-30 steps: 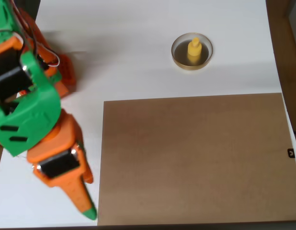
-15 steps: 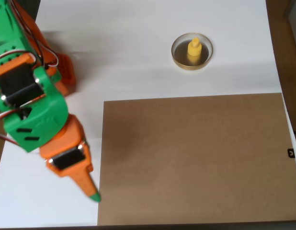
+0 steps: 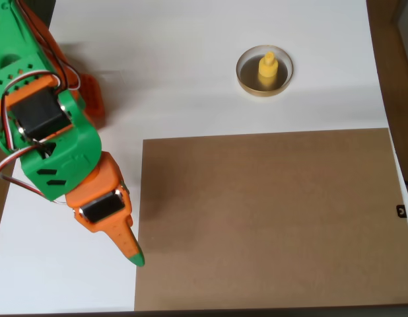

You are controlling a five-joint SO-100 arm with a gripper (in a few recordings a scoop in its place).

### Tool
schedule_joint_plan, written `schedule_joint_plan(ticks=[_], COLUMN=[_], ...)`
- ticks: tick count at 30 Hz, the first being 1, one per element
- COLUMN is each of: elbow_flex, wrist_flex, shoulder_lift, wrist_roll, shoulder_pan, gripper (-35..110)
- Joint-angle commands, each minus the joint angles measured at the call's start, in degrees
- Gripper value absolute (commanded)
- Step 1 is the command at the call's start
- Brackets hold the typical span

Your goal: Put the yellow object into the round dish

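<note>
The yellow object [image 3: 267,70] stands upright inside the round dish [image 3: 243,77], at the upper right of the white table in the overhead view. My green and orange arm fills the left side. Its gripper [image 3: 133,254] points down and to the right near the left edge of the brown board, far from the dish. The fingers are part open with nothing between them.
A large brown board [image 3: 270,218] covers the lower right of the white table [image 3: 177,72]. The arm's orange base [image 3: 88,99] sits at the left edge. A dark wooden strip [image 3: 399,79] runs along the right.
The arm has swung up and to the right, and the gripper tip has moved from the bottom edge closer to the board's left side. The yellow object and dish stayed put.
</note>
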Motion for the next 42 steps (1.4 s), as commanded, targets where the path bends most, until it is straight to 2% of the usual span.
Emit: schedule_joint_plan(ticks=[1,15,27,31,37,42], elbow_flex=[2.6,11.6,16.0,21.1,30.1,32.1], wrist_flex=[-1.5,-6.1,-4.7,-4.5,1.1,2.4], shoulder_lift=[6.2,9.4,11.3,20.7,48.3,52.4], wrist_roll=[0.2,1.8,-1.1,-3.2,-3.6,-4.0], shoulder_pan=[1.1,5.8,5.5,5.6,7.8,9.5], gripper=[27,30,32,31,33,34])
